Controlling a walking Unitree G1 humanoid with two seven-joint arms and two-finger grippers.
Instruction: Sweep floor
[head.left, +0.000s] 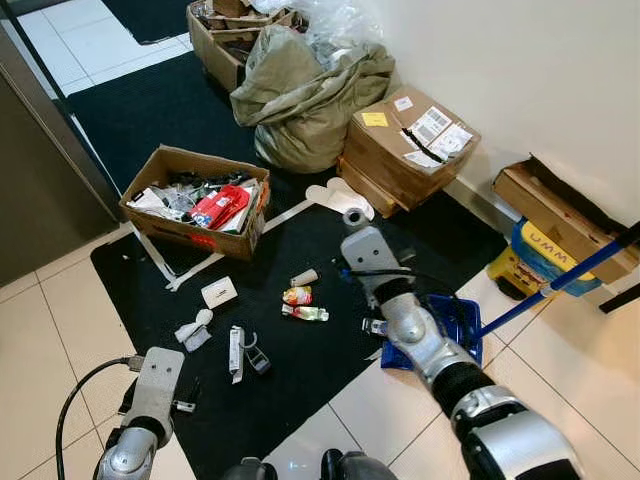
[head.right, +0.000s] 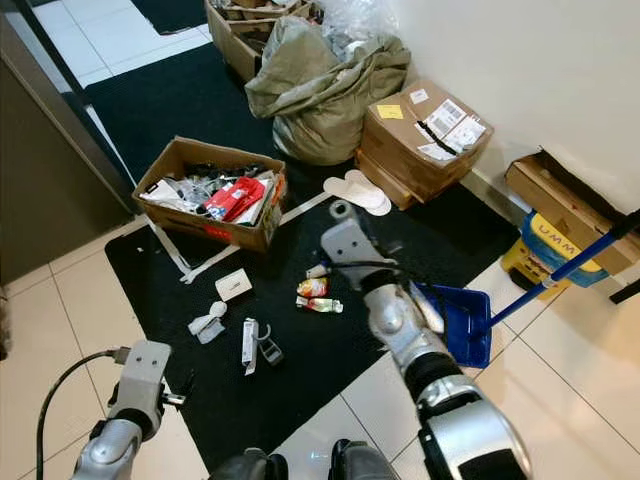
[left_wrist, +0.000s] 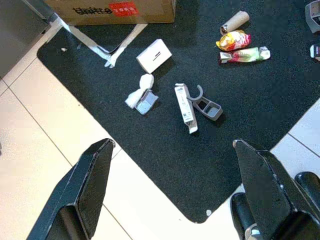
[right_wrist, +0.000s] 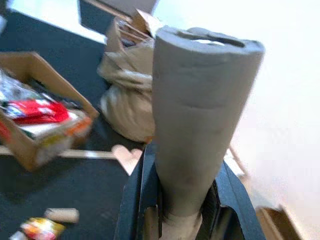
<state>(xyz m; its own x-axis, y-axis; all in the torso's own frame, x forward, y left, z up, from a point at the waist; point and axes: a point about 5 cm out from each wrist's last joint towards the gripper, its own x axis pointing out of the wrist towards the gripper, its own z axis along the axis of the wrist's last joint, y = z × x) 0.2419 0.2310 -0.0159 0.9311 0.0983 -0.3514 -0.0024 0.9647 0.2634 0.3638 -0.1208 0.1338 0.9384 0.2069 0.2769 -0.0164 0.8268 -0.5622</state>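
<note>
Down low, the left gripper (left_wrist: 170, 200) hangs with its jaws wide and empty above the black floor mat (head.left: 300, 370). Up ahead, the right gripper (right_wrist: 182, 210) is clamped round a grey foam-padded handle (right_wrist: 200, 110), upright in its fingers. Litter waits on the mat: a red-and-yellow snack wrapper (head.left: 297, 295), a green packet (head.left: 307, 313), a small cardboard tube (head.left: 304, 277). Blue dustpan (head.left: 455, 325) sits just beside the forearm. I'd drag short strokes toward that pan, keeping the handle steady.
</note>
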